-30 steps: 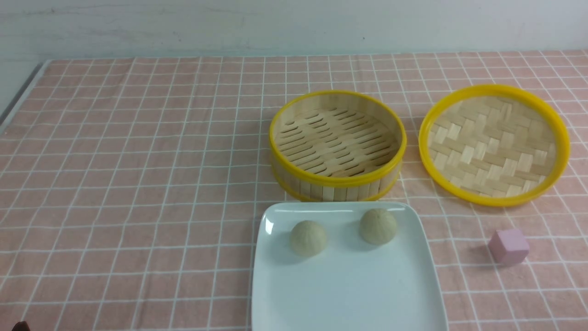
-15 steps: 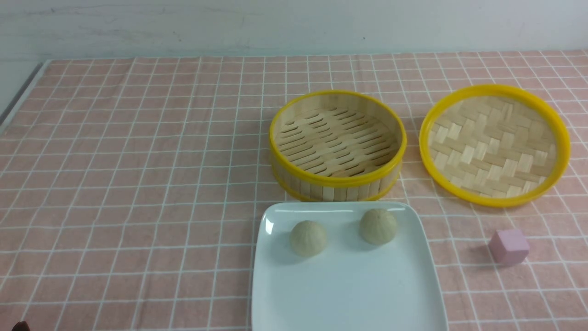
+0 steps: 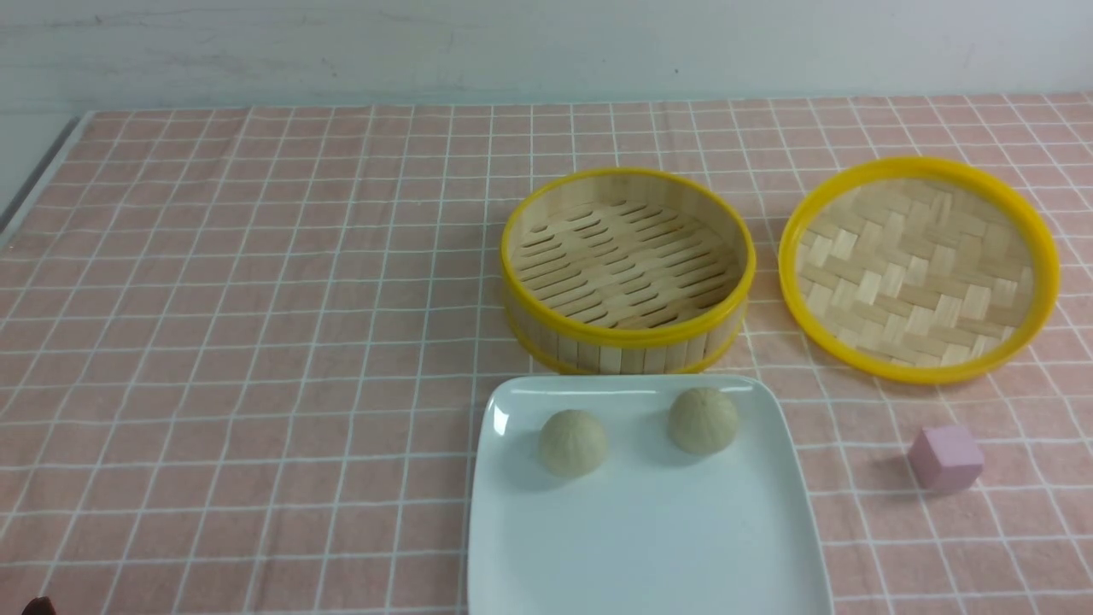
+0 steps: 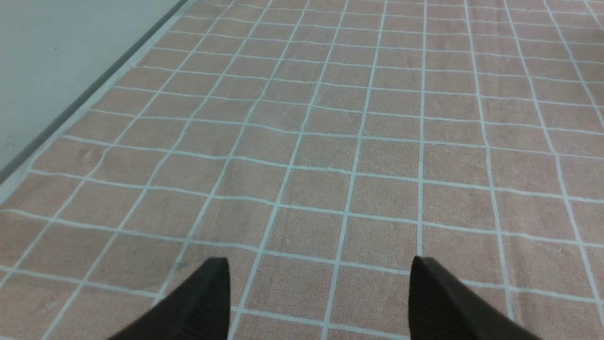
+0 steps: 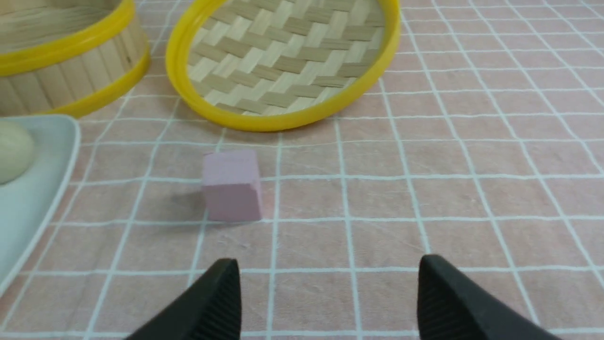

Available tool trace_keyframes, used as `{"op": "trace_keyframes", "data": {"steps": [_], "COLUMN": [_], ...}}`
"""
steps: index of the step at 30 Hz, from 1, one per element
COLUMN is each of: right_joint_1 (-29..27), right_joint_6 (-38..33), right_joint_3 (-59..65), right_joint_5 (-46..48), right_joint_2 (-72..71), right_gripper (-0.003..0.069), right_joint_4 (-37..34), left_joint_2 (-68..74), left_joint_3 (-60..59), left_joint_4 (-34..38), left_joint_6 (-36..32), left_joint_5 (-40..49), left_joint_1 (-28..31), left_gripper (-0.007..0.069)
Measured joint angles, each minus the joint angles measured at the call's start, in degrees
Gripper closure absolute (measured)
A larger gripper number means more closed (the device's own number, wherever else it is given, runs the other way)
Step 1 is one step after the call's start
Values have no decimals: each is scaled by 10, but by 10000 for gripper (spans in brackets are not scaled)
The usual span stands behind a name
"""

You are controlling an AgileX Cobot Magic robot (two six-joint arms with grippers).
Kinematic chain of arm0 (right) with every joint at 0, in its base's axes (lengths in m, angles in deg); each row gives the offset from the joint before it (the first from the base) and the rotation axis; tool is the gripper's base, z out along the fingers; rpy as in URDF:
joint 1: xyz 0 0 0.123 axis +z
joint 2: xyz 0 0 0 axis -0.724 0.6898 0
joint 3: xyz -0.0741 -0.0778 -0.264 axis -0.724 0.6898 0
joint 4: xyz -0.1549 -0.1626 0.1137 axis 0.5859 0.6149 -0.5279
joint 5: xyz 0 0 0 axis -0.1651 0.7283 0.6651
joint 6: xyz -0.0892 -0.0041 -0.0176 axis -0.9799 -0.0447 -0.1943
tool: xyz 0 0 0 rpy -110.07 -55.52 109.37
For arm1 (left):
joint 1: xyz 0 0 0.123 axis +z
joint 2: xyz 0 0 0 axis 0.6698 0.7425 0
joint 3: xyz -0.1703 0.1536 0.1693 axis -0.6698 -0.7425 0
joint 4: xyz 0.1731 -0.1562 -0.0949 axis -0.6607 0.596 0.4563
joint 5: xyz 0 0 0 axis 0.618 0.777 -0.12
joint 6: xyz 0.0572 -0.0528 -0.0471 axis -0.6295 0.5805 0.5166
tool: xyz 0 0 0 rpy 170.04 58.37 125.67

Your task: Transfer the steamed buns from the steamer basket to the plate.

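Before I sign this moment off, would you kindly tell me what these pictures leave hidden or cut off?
- plate: near side cut off by the front view's bottom edge.
- steamer basket: mostly cropped in the right wrist view.
- One bun: cropped by that view's edge.
- left gripper and right gripper: only open fingers show; arms unseen.

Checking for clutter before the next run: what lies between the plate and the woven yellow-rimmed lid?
In the front view, only checkered cloth separates the plate from the lid. The pink cube sits off to the side, below the lid.
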Motion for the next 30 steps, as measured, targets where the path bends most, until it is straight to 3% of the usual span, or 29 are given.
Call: {"op": "trace_keyframes", "data": {"steps": [13, 20, 30], "right_joint_1": [0, 0, 0], "right_joint_6": [-34, -108, -87], "right_joint_3": [0, 0, 0], "right_joint_5": [-1, -1, -2], "right_joint_2": [0, 0, 0], "right_gripper": [164, 164, 164], "right_joint_4": [-22, -71, -71], "left_joint_2": [0, 0, 0], "left_joint_3": [0, 0, 0], "left_joint_4": [0, 0, 0], "left_joint_6": [0, 0, 0], "left_joint_5": [0, 0, 0], "left_joint_1": [0, 0, 0], "left_gripper": [113, 113, 113]}}
